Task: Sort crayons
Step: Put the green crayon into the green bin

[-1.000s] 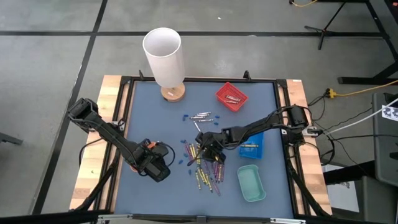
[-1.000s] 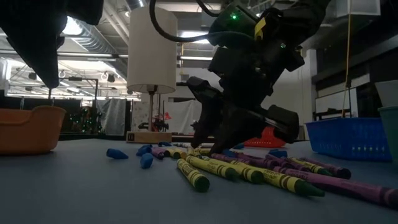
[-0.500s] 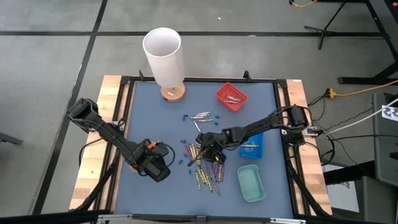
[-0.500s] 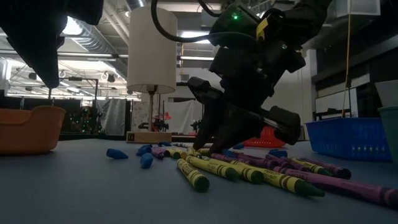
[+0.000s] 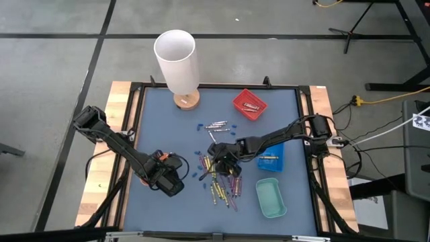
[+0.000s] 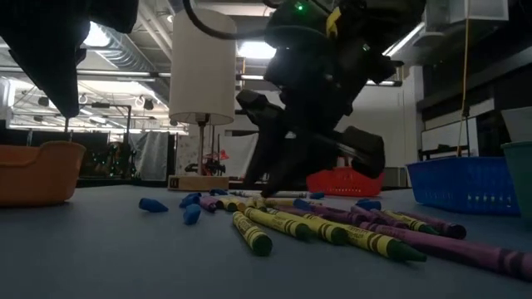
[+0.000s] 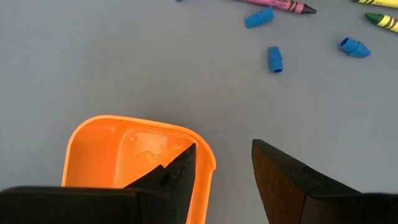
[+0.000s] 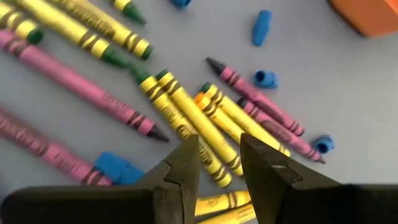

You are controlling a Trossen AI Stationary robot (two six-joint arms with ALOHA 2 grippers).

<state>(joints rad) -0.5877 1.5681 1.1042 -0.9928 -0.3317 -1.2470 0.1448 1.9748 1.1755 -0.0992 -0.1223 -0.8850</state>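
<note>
The crayons [image 5: 222,176] lay in a loose, overlapping heap near the middle of the blue desk [image 5: 161,128], with a few silver ones [image 5: 216,125] just beyond and some already in the red tray [image 5: 250,104] and blue tray [image 5: 274,158]. The right hand [image 5: 218,155] hung over the far edge of the heap, its fingers [image 8: 186,163] parted around a cluster of yellow crayons [image 8: 193,124], with yellow crayons seen between them. Pink crayons [image 8: 87,87] and small blue bits [image 8: 262,28] lay touching or just beside that cluster. The likely trouble: with sticks packed so tightly, closing could catch two colours at once or roll a crayon aside. The left hand [image 7: 224,180] waited open at the near left over the orange tray [image 7: 124,155]
</note>
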